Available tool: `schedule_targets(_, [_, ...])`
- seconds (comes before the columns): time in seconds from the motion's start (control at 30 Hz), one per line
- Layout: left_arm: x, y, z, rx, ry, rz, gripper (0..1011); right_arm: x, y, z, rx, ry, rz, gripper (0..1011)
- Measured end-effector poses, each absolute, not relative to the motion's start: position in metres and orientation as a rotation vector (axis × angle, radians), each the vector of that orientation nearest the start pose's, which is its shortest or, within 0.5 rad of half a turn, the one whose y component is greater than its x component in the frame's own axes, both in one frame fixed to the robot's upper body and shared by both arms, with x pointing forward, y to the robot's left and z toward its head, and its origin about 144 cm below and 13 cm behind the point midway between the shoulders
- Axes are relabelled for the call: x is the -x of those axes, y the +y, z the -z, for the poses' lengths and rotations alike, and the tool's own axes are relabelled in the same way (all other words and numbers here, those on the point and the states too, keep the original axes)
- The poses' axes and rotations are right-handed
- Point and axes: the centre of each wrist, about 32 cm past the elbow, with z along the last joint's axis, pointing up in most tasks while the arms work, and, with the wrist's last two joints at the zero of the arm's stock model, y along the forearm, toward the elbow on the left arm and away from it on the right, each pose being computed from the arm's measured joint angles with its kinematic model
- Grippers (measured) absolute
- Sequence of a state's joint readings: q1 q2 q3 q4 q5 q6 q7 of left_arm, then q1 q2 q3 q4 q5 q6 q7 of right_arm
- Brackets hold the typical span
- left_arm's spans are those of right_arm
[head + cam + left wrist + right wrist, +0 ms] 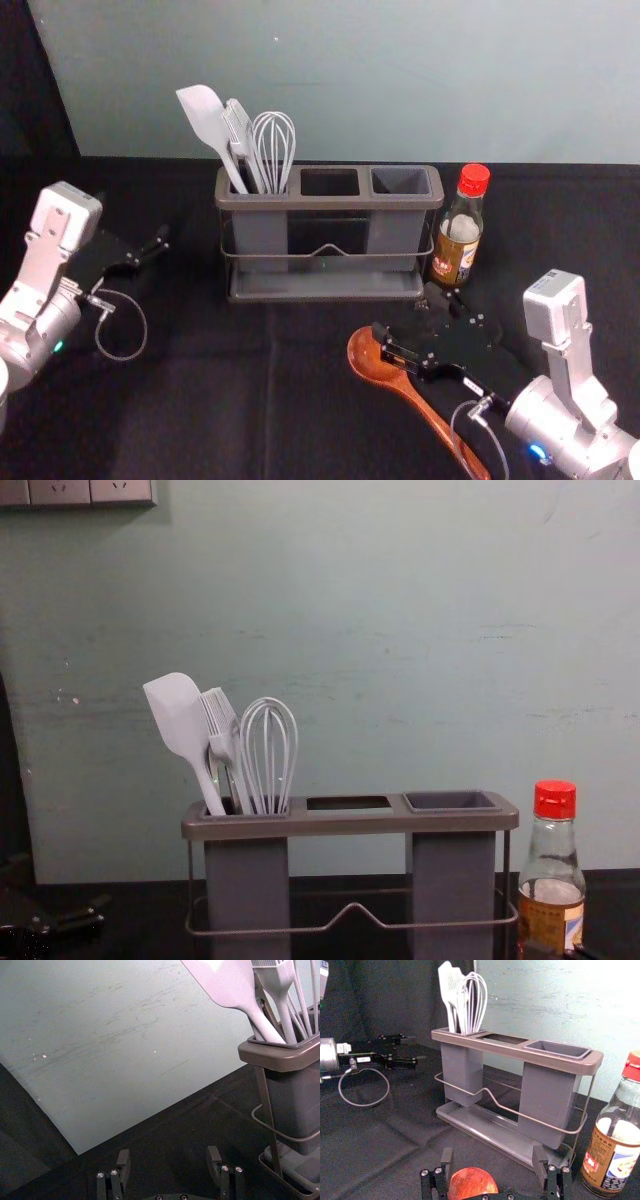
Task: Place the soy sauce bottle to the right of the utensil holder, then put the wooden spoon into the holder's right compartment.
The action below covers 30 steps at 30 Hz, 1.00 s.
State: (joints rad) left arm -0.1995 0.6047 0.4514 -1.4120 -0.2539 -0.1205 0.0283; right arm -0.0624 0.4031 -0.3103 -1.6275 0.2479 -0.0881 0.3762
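The bottle (pixel 457 250) stands up just to the right of the holder (pixel 325 294). The spoon (pixel 372 357) lies on the black cloth (pixel 200 400), on the near side of the holder, with its round end far and its handle running near and right. The right gripper (pixel 403 312) is by the round end, wide open, with nothing in its grip. The left gripper (pixel 150 248) is off to the left, wide open and holding nothing. A spatula (pixel 205 116), a brush (pixel 239 130) and a whisk (pixel 273 148) stand in the holder's left part
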Motion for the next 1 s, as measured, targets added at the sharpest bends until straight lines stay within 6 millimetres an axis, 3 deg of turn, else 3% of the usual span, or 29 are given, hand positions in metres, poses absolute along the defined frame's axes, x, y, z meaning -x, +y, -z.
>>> schedule_targets(0.17, [-0.489, 0.310, -1.140, -0.304, -0.285, -1.248, 1005, -0.427, -0.246, -1.127, 0.134, -0.031, 0.874, 1004])
schedule_targets(0.33, [-0.489, 0.310, -1.140, -0.304, -0.285, -1.248, 1005, -0.427, -0.236, -1.141, 0.239, 0.042, 0.920, 1004])
schedule_targets(0.63, [-0.489, 0.310, -1.140, -0.304, -0.285, -1.248, 1005, -0.438, -0.206, -1.195, 0.501, 0.208, 0.921, 1004])
schedule_targets(0.83, [-0.489, 0.310, -1.140, -0.304, -0.285, -1.248, 1005, -0.450, -0.190, -1.220, 0.662, 0.225, 0.903, 1004])
schedule_targets(1.0, [-0.489, 0.310, -1.140, -0.304, -0.285, -1.248, 1005, -0.456, -0.183, -1.230, 0.715, 0.219, 0.893, 1004])
